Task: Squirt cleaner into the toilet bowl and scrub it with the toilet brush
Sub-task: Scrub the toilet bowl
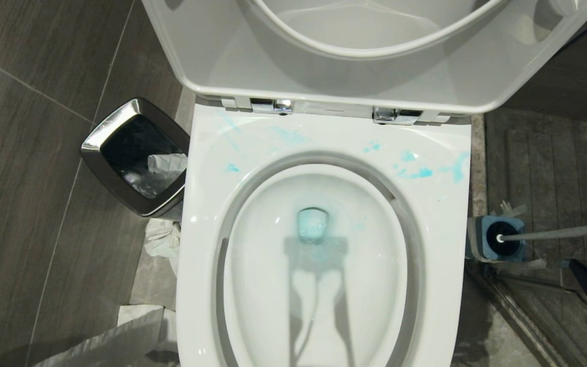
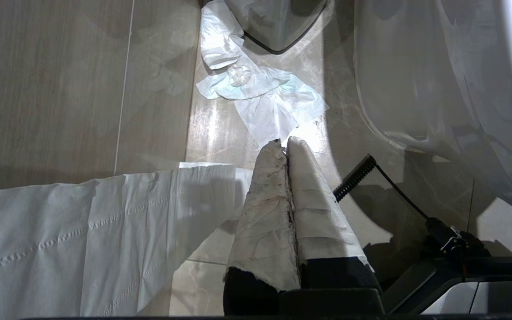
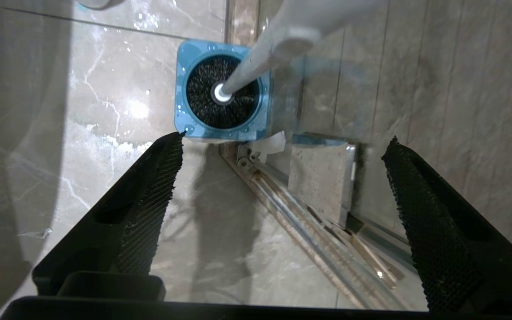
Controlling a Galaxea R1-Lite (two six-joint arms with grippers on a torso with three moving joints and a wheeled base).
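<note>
Grey tiled bathroom floor (image 1: 28,153) all around. In the middle, the big shiny white toilet bowl (image 1: 202,255), lid up. Thin turquoise-blue cleaner (image 1: 416,173) smeared on the flat rim and tinting the water. Off to the right, the toilet brush with the long slim white plastic handle (image 3: 256,66): stands bristles-down in the square blue holder (image 3: 184,111), leaning a little. Right claw (image 3: 282,213) spread wide, near the holder, touching nothing. Left claw (image 2: 288,149), wrapped in white paper, pressed together, low beside the bowl. Probably light and stiff, smooth, a bit slippery, wet at the head. Best to pinch the handle high up, far from the dark bristles.
</note>
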